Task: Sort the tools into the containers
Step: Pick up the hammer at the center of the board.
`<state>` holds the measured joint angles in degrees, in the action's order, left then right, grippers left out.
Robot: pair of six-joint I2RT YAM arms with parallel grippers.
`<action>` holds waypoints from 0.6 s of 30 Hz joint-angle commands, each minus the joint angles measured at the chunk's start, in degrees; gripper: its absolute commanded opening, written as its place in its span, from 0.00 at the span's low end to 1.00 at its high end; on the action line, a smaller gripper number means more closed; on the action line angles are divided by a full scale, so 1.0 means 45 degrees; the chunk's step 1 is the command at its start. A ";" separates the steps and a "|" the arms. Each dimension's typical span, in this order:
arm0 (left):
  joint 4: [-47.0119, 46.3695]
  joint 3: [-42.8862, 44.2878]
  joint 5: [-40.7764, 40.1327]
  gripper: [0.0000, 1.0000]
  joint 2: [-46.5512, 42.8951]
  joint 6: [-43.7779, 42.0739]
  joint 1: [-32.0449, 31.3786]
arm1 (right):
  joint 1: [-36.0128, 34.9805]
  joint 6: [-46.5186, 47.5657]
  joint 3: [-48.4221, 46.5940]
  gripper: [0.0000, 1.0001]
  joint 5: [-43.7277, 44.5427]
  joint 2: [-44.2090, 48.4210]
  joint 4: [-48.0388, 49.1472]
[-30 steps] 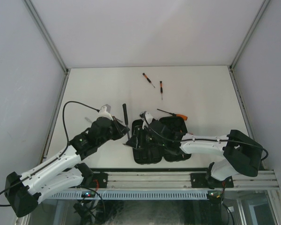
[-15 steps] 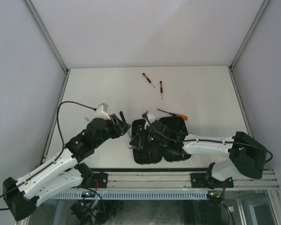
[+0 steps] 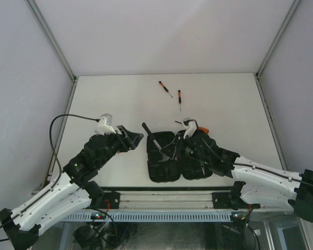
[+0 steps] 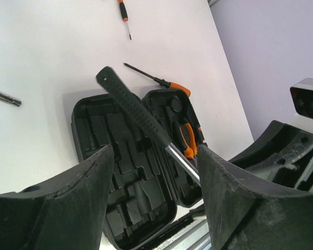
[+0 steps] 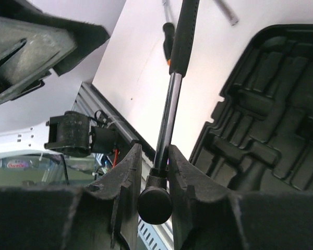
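Note:
The hammer [image 3: 154, 139] hangs tilted over the open black case [image 3: 161, 171], its ribbed black handle pointing up and left. My right gripper [image 3: 172, 153] is shut on its metal shaft [image 5: 169, 109] just above the round head. My left gripper [image 3: 136, 138] stands open to the left of the case, apart from the hammer [image 4: 133, 107]. Orange-handled pliers [image 4: 187, 140] lie in the case's right half. Two small screwdrivers [image 3: 165, 88] [image 3: 179, 99] lie far back on the table. A longer orange-handled screwdriver [image 3: 195, 126] lies just behind the case.
A short metal bit [image 4: 4, 97] lies on the white table left of the case. The aluminium rail [image 3: 198, 200] with both arm bases runs along the near edge. Grey walls close in the table's sides and back.
My left gripper has opened, let go of the hammer and risen. My right gripper closed on the shaft and carried the hammer right, over the case.

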<state>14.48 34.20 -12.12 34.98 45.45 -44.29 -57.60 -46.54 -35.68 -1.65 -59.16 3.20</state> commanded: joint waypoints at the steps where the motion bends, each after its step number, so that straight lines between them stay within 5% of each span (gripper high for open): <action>1: -0.1138 0.0339 0.0656 0.69 0.0028 -0.0002 -0.0040 | 0.0869 -0.1009 0.0807 0.00 -0.0475 0.1233 0.1460; 18: -0.3615 0.0163 0.1857 0.81 0.1402 0.1430 0.0130 | 0.1536 -0.1499 0.2325 0.00 -0.3142 0.4024 0.5172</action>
<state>4.19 34.20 -6.22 40.16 49.60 -44.21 -50.98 -52.10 -24.47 -11.62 -42.50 16.19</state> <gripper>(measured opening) 0.803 0.229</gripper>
